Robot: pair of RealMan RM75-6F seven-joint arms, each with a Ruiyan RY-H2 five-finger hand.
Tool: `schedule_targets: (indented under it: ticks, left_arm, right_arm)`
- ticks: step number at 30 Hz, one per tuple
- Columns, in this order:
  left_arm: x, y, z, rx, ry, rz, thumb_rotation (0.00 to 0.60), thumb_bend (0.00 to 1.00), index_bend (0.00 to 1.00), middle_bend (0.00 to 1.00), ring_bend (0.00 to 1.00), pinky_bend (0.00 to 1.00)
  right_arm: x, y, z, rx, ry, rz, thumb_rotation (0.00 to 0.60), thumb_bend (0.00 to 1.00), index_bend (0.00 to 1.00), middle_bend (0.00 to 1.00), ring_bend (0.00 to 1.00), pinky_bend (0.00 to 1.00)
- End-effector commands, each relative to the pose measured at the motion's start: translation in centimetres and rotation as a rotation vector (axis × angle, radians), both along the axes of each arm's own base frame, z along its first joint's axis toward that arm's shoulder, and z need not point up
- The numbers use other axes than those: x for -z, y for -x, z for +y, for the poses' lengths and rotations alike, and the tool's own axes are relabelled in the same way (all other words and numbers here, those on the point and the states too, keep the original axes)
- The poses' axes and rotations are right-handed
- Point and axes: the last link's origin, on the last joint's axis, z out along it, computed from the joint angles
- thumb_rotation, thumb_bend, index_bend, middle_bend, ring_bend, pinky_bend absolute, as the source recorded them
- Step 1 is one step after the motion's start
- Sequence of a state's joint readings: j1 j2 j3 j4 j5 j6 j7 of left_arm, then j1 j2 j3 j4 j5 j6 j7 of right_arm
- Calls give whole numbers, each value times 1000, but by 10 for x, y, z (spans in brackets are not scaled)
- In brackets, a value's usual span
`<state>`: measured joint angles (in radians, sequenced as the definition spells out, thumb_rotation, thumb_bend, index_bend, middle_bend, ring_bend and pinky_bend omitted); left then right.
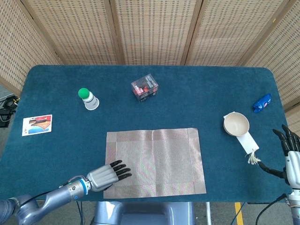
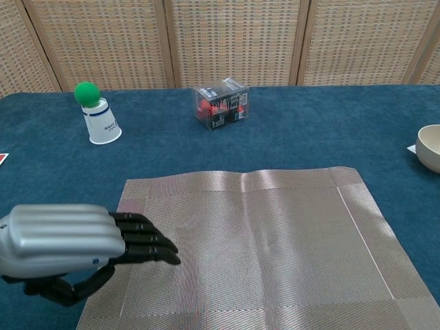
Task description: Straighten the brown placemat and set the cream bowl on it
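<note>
Woven cane screens [image 1: 154, 30] close off the back, and in front of them a table [image 1: 197, 93] in deep blue carpet fills the view. The mat [image 1: 157, 161], brown and woven with a wider border band, lies near the front edge, roughly square to the table, with faint creases along its far edge. The left hand [image 1: 107, 174] lies flat at the mat's near-left corner, dark fingertips [image 2: 155, 242] stretched out together over the weave, holding nothing. The right hand [image 1: 289, 152] hovers off the table's right edge, fingers straight and spread, empty. The bowl [image 1: 236, 124], cream and upright, sits well right of the mat, on top of a white tag [image 1: 247, 142]. Further off: a clear box [image 1: 145, 87], a white cup with a green ball [image 1: 87, 99], a card [image 1: 37, 125], a blue packet [image 1: 262, 103].
</note>
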<state>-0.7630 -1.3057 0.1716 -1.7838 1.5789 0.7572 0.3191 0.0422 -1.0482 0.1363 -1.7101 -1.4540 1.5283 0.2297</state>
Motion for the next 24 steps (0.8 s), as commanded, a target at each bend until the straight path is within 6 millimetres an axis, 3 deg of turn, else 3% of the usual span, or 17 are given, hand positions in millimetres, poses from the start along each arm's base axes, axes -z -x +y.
schedule_targets:
  ticks: [1, 3, 5, 13, 18, 24]
  left_arm:
    - [-31, 7, 6, -66, -152, -127, 600, 647, 0, 0, 0, 0]
    - [-45, 16, 10, -93, -241, -164, 600, 507, 0, 0, 0, 0]
    - [-57, 25, 12, -122, -319, -184, 600, 456, 0, 0, 0, 0]
    - [-104, 67, 14, -220, -625, -213, 600, 438, 0, 0, 0, 0]
    - [-131, 87, 12, -280, -729, -251, 600, 408, 0, 0, 0, 0]
    - [-139, 95, 20, -308, -750, -264, 600, 373, 0, 0, 0, 0]
  right_arm:
    - [1, 1, 0, 2, -4, 5, 600, 153, 156, 0, 0, 0]
    - [3, 2, -1, 7, -13, 10, 600, 153, 156, 0, 0, 0]
    - [5, 2, -2, 8, -19, 18, 600, 153, 157, 0, 0, 0]
    - [14, 6, -16, 24, -28, 43, 600, 158, 228, 0, 0, 0]
    - [32, 9, -50, 49, -69, 91, 600, 161, 232, 0, 0, 0]
    - [53, 15, -86, 110, -99, 131, 600, 167, 232, 0, 0, 0]
